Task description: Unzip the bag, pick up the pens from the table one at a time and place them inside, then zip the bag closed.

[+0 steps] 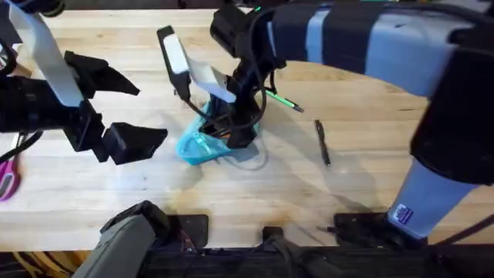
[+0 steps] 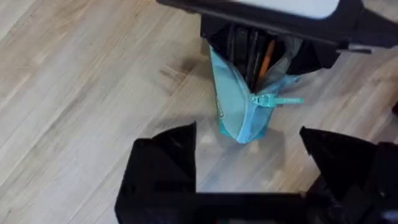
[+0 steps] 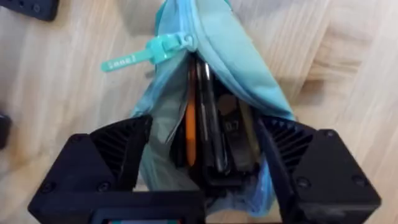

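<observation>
Reaching across the middle, your right gripper [image 1: 231, 127] stands over the soft teal-blue fabric pencil pouch [image 1: 202, 147], its black fingers [image 3: 118, 155] spread against the open mouth; whether they grip the fabric cannot be told. In the right wrist view the pouch already holds dark and orange slim items, with the teal zipper pull [image 3: 158, 50] at the far end of the opening. Your left gripper [image 1: 116, 108] hovers wide open and empty, just beside the pouch on its left. Note the light green pen with a dark tip [image 1: 282, 101] and the black slim pen [image 1: 322, 142] on the light butcher-block wooden table [image 1: 309, 201]: both lie to the pouch's right, nearer your right arm. The black pen's long axis runs roughly away from the bases, so approach it crosswise. Pink-handled scissors [image 1: 8, 179] rest at the far left edge.
</observation>
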You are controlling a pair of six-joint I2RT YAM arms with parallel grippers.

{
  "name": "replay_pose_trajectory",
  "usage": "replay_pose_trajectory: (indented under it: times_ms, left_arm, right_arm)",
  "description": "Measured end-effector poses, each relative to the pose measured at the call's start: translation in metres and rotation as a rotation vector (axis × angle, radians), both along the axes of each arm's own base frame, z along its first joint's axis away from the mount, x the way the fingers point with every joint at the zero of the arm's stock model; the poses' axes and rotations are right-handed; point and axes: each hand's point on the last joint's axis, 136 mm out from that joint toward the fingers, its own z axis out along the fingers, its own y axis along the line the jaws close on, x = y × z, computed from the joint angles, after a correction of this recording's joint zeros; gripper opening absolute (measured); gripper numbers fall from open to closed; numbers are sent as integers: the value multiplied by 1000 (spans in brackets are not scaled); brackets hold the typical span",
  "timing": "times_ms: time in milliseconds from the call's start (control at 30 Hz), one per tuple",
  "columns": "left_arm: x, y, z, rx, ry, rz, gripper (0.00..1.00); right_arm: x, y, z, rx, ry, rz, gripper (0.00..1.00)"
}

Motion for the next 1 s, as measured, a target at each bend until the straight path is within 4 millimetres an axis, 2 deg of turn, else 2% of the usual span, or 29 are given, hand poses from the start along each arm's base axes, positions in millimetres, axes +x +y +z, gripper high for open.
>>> replay_pose_trajectory:
  times_ms: [100, 267, 467, 600, 733, 833, 1000]
  left_arm:
    - [0, 0, 0, 0, 0, 0, 993]
    - [0, 0, 0, 3, 1, 1, 993]
    - [0, 1, 0, 4, 1, 1, 993]
    - [0, 1, 0, 4, 1, 1, 992]
    - [0, 1, 0, 4, 1, 1, 993]
    - [0, 1, 0, 4, 1, 0, 993]
    - [0, 1, 0, 4, 1, 1, 993]
  right_arm:
    - [4, -7, 19, 1, 8, -50, 996]
    - [12, -26, 64, 22, 10, -155, 996]
    - [39, -69, 109, 51, -25, -339, 996]
    - [72, -112, 119, -13, -94, -552, 997]
    - [99, -157, 118, -130, -145, -824, 996]
    - [105, -170, 115, -181, -147, -939, 996]
    - [107, -176, 115, -203, -145, -1014, 997]
